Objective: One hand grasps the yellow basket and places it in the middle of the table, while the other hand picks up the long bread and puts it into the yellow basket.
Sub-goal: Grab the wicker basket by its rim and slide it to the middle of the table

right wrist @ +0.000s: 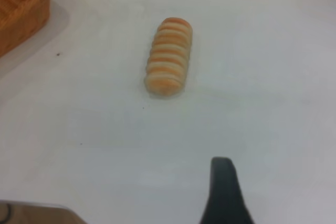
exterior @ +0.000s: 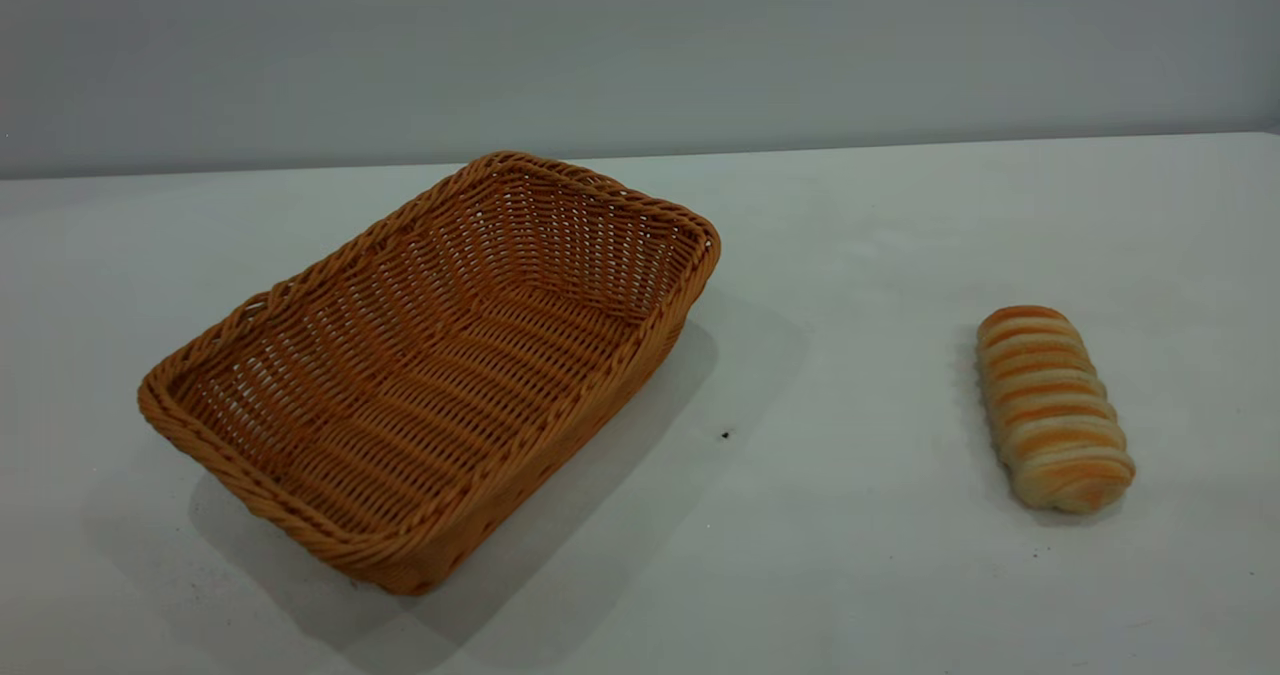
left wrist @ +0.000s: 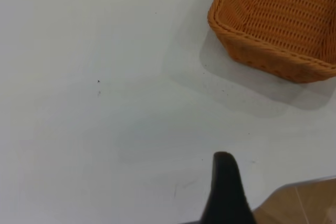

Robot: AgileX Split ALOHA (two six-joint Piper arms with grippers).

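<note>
The yellow basket (exterior: 430,375) is an empty orange-tan wicker tray resting at the left of the white table (exterior: 850,255), set at an angle. One corner of it shows in the left wrist view (left wrist: 278,24). The long bread (exterior: 1055,405), pale with golden stripes, lies flat at the right of the table. It also shows in the right wrist view (right wrist: 169,56). Neither arm shows in the exterior view. A black part of my left gripper (left wrist: 224,182) hangs over bare table, well short of the basket. A black part of my right gripper (right wrist: 224,187) hangs over bare table, well short of the bread.
A small dark speck (exterior: 725,435) marks the table between basket and bread. The table's edge with brown floor (left wrist: 304,203) beyond it shows close by the left gripper. A basket corner (right wrist: 23,9) shows in the right wrist view.
</note>
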